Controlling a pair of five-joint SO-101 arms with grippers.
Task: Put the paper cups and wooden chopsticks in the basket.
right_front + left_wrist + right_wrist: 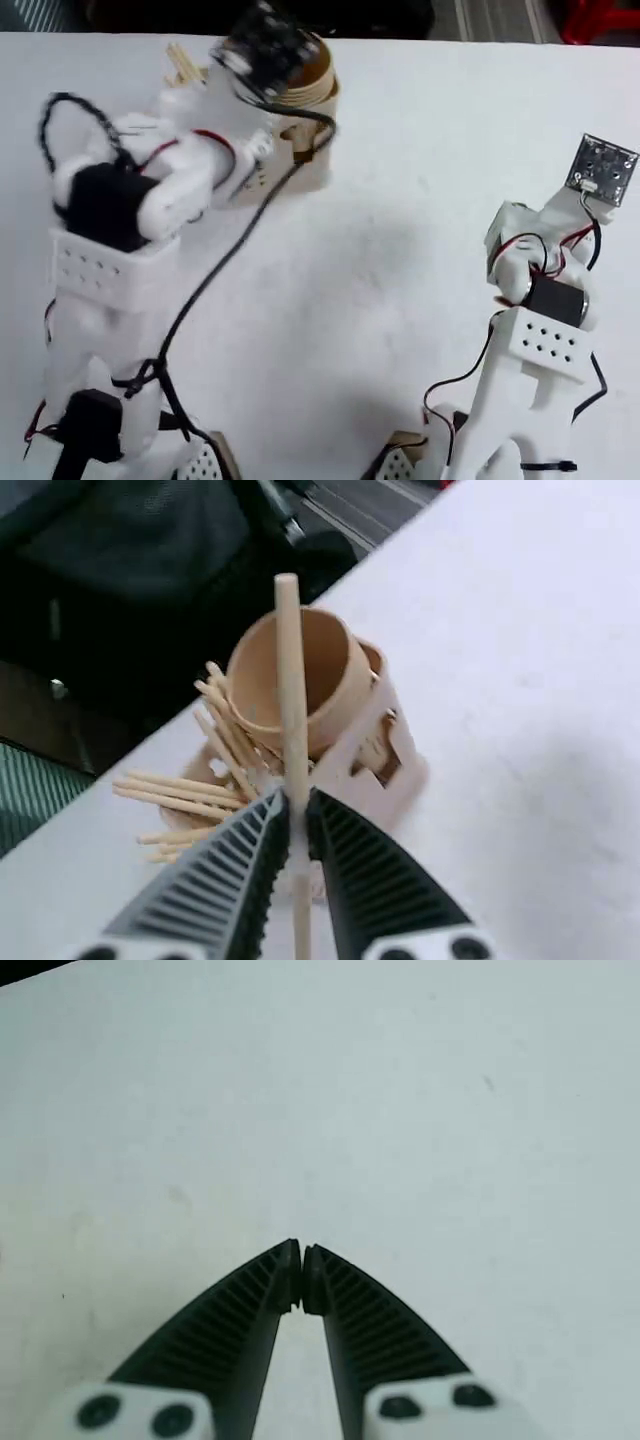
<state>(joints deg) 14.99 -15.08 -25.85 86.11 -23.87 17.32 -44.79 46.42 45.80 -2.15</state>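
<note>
Clearly, the left claw (297, 802) pinches one chopstick (288, 680).

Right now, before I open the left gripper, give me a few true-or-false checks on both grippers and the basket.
1. The left gripper is shut on a chopstick. True.
2. The right gripper holds a paper cup. False: it is shut on nothing, over bare table.
3. A paper cup sits in the basket. True.
4. The basket has no chopsticks in it. False: several loose chopsticks stick out beside the cup.
</note>
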